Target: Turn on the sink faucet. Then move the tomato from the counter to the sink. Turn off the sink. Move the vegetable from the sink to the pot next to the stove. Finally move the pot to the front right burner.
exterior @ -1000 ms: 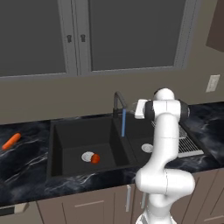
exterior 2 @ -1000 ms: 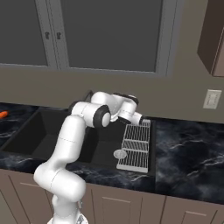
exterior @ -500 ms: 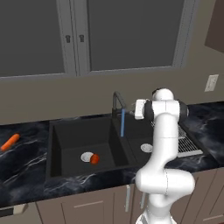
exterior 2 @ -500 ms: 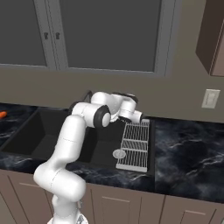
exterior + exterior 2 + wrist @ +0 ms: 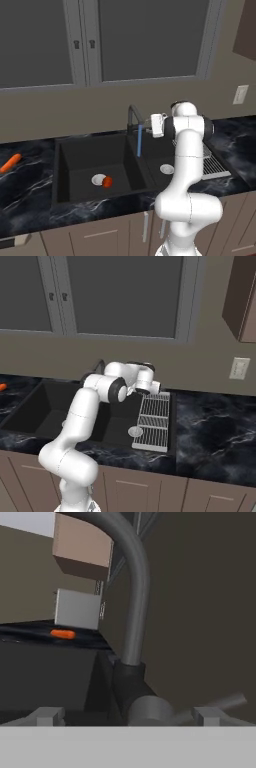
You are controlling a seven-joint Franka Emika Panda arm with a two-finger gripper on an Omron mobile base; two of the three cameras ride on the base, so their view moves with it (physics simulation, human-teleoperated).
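Water (image 5: 139, 141) runs from the faucet (image 5: 132, 116) into the sink (image 5: 80, 172) — tomato (image 5: 107, 182) sits beside the left drain. Jaws stand wide open, empty, flanking the faucet's base. Carrot (image 5: 10, 163) lies on the table (image 5: 30, 185).

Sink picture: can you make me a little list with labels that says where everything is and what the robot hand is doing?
faucet: at the back of the sink, blue water running down from its spout
water: on, falling into the sink
tomato: on the floor of the left basin, beside the round drain
sink: black, two basins
carrot: lying on the counter left of the sink
rack: over the right side of the sink
gripper: open, holding nothing, right by the faucet
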